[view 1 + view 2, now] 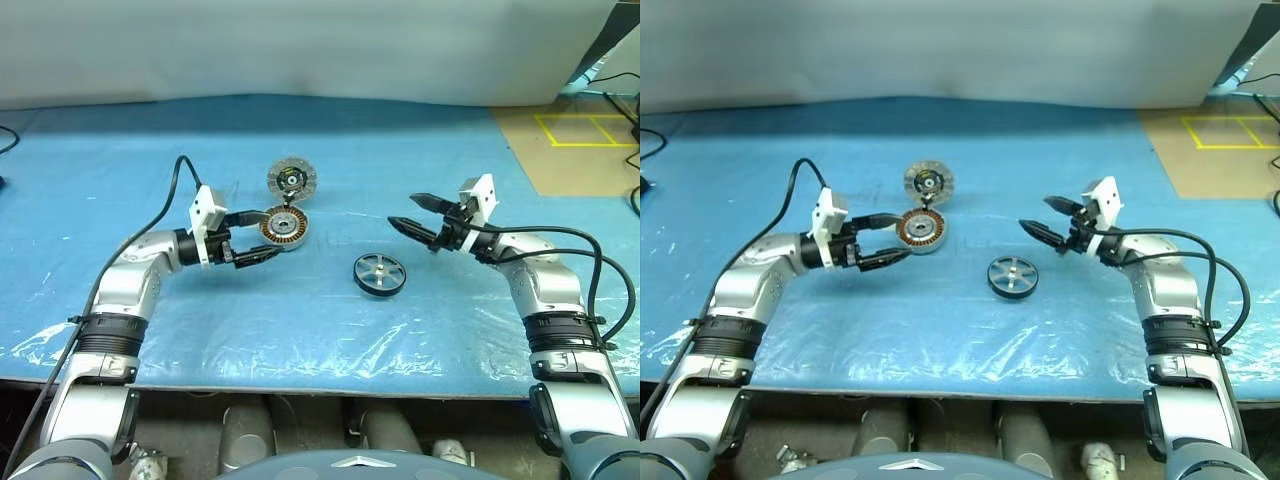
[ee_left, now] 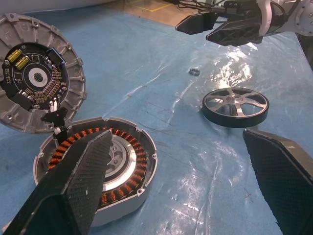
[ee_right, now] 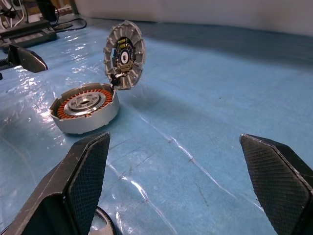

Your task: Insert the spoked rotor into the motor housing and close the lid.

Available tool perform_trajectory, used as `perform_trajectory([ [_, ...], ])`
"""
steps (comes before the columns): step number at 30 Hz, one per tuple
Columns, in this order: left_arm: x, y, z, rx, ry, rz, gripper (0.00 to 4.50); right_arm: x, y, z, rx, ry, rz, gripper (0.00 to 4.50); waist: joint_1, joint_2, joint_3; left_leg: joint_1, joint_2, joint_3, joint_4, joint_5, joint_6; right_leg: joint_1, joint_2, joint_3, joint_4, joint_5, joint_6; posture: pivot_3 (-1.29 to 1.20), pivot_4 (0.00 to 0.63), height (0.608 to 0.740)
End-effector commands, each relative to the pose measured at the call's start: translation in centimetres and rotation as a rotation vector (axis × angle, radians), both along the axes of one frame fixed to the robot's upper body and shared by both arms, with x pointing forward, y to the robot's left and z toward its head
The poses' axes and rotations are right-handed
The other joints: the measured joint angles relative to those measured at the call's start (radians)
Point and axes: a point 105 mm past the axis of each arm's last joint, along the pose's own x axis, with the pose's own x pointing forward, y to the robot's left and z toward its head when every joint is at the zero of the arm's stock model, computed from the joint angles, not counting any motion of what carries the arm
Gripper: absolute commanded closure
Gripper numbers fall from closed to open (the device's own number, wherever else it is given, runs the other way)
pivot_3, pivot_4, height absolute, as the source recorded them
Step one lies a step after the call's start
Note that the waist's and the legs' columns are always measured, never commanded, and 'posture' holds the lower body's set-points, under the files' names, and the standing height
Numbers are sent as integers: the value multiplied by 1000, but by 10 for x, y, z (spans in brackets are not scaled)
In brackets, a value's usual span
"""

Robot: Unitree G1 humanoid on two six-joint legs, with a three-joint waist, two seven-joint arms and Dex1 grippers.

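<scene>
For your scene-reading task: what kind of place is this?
Probably a robotics test bench: a blue plastic-covered table, loose motor parts such as the motor housing and spoked rotor, and yellow floor tape.

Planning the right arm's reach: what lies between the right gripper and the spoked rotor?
Bare blue sheet, as the left eye view shows, separates the open right gripper from the spoked rotor.

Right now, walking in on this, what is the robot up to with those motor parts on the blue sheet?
It is assembling a motor, but nothing is held yet. The motor housing lies open on the blue sheet, its lid tipped up behind it, apparently joined at the edge. The spoked rotor lies apart, nearer the robot. The left gripper is open by the housing; the right gripper hovers open, beyond the rotor.
</scene>
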Motion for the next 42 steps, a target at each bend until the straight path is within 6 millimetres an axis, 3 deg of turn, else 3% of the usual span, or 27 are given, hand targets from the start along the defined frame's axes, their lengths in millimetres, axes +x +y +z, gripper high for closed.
perform_trajectory([
  [1, 0, 3, 8, 3, -26, -6, 0, 2, -1, 15, -5, -71, 3, 18, -1, 0, 0, -1, 0, -2, 0, 0, 1, 0, -1, -4, 0, 0, -1, 0, 150, 740],
  [18, 0, -1, 6, 2, -15, -17, 0, 6, -4, 5, -28, -36, -46, 18, -14, 1, 0, -9, -5, -14, 0, 4, 6, 1, -11, -20, -1, -1, -1, 0, 150, 740],
  [23, -2, -2, 3, 1, -7, -18, 0, 7, -5, 11, -18, -67, -49, 18, -42, 13, -1, -66, -37, -98, -1, 34, 55, 5, -59, -119, -4, -10, -9, 0, 150, 740],
  [24, -2, -2, 3, 0, -8, -18, 0, 7, -6, 12, -15, -66, -53, 18, -29, 15, 1, -75, -40, -107, 0, 39, 63, 7, -66, -135, -6, -11, -9, 0, 150, 740],
  [25, -2, -2, 3, -1, -9, -18, 0, 8, -7, 12, -14, -65, -58, 18, -18, 18, 2, -74, -26, -89, 1, 41, 63, 8, -66, -135, -5, -12, -10, 0, 150, 740],
  [30, -3, -1, 2, 1, -12, -12, 0, 9, -7, 10, -33, -66, -57, 18, 15, 18, 2, -56, -2, -36, -2, 41, 52, 18, -73, -132, -2, -13, -9, 0, 150, 740],
  [37, -1, 0, 3, 3, -18, -5, 0, 9, -3, 16, -2, -56, -42, 18, 16, 16, 2, -46, -8, -16, -2, 41, 49, 19, -81, -114, -2, -13, -8, 0, 150, 740],
  [39, -2, 0, 2, 4, -14, -5, 0, 11, -3, 15, -4, -47, -50, 18, 29, 13, 2, -31, -1, 18, -2, 36, 32, 9, -61, -72, -1, -10, -1, 0, 150, 740],
  [42, -3, 0, 1, 3, -12, -4, 0, 11, -4, 15, -1, -53, -59, 18, 28, 6, 0, -19, 8, 49, -1, 28, 19, -6, -34, -20, -1, -1, 15, 0, 150, 740],
])
